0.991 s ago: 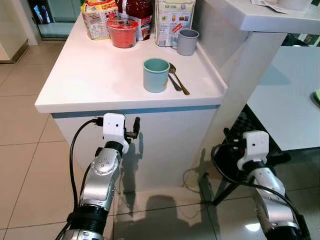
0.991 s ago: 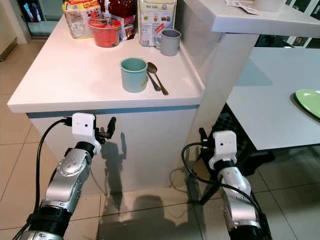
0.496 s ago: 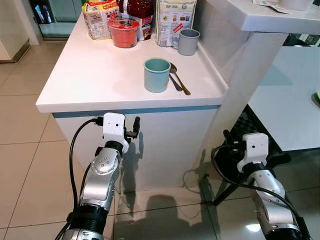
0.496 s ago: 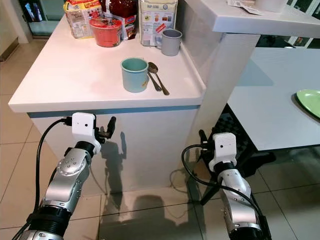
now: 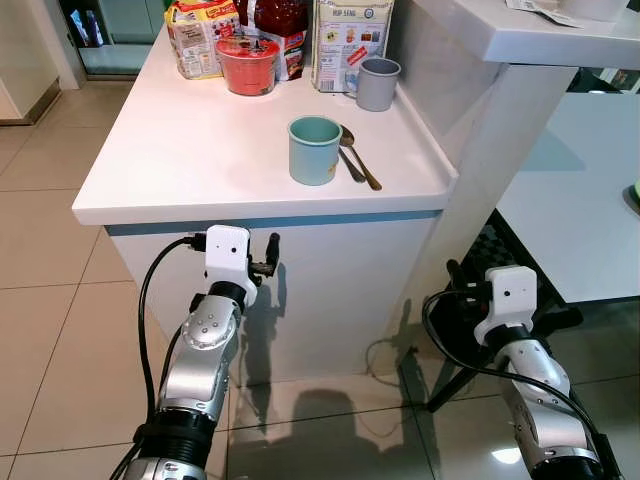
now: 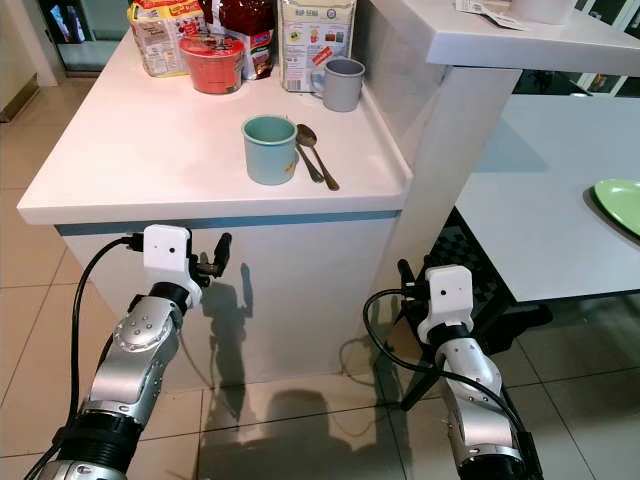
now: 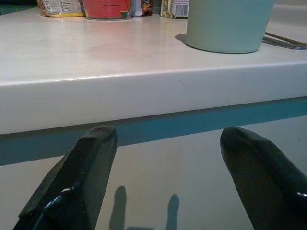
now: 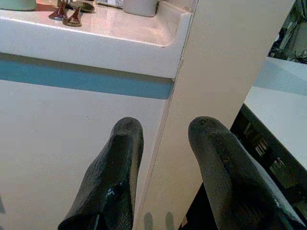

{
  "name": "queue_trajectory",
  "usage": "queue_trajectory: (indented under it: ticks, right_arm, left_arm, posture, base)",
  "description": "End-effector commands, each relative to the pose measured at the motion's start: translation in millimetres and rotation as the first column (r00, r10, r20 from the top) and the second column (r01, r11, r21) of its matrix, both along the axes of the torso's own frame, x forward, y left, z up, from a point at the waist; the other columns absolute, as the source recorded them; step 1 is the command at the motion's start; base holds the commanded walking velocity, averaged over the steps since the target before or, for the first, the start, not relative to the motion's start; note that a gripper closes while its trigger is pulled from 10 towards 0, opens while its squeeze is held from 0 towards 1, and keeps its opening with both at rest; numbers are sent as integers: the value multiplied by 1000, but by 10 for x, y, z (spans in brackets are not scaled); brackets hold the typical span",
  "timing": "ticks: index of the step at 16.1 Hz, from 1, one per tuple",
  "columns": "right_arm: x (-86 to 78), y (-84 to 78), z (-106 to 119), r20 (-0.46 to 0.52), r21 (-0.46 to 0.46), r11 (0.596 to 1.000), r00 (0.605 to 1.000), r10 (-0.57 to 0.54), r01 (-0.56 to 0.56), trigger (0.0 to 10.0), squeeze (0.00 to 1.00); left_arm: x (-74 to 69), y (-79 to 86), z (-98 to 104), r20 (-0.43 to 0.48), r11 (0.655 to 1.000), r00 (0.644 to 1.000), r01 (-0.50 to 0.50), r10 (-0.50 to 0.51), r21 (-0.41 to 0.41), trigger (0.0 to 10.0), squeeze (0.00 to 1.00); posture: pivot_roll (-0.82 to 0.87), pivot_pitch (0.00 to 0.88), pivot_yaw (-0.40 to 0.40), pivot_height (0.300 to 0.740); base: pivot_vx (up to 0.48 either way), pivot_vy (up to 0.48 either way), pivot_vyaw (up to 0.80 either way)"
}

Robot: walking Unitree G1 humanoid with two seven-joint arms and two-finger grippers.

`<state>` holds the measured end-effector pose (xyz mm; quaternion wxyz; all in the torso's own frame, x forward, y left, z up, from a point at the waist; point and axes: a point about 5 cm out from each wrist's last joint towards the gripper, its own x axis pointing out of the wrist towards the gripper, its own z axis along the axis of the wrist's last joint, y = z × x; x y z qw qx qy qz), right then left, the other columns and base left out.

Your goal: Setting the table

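I am standing the robot before the white worktop (image 5: 200, 150) and judging that the step in hand is the first reach for tableware, nothing being lifted yet. To do it well, I am planning to raise the left pincer (image 7: 160, 177) clear of the worktop's front edge before pushing forward, since the edge is lying just above and ahead of its fingertips; then I would come at the teal cup (image 5: 313, 150) level, straddling its wall without knocking the spoon (image 5: 356, 156) that is lying just beside it on the far side from this pincer. The left pincer is hanging below the edge, spread wide, holding and touching nothing. The cup is standing upright above and ahead of it, near the front of the worktop. Further back are sitting a red bowl (image 5: 246, 64), food packets (image 5: 195, 35) and a grey cup (image 5: 377, 84). The right pincer (image 8: 165, 163) is hanging low beside the white pillar (image 8: 225, 72), its fingers parted a moderate way, also empty, with the dining table (image 6: 540, 220) lying beyond it.
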<state>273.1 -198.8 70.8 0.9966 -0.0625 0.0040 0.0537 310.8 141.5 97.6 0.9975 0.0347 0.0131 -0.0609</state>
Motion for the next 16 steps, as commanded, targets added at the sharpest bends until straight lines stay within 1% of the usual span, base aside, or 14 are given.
queue_trajectory:
  ticks: [1,4,10,16]
  right_arm:
    - [24,-47,54,16,-17,1000,1000,-8,8,10000,0]
    - [43,-53,71,19,-18,1000,1000,-11,11,10000,0]
    - [73,-23,77,21,-15,1000,1000,-10,10,10000,0]
    - [76,-33,82,23,-15,1000,1000,-13,13,10000,0]
  left_arm:
    - [44,-63,44,18,1000,1000,6,-7,10,10000,0]
    - [62,-77,58,20,1000,1000,9,-8,-5,10000,0]
    - [78,-75,71,29,1000,1000,9,-9,2,10000,0]
    - [80,-72,69,29,1000,1000,12,-12,-1,10000,0]
  posture:
    - [-16,0,-46,740]
    - [-16,0,-46,740]
    - [-13,0,-42,740]
    - [-15,0,-41,740]
  base:
    - [0,0,0]
    - [0,0,0]
    - [0,0,0]
    - [0,0,0]
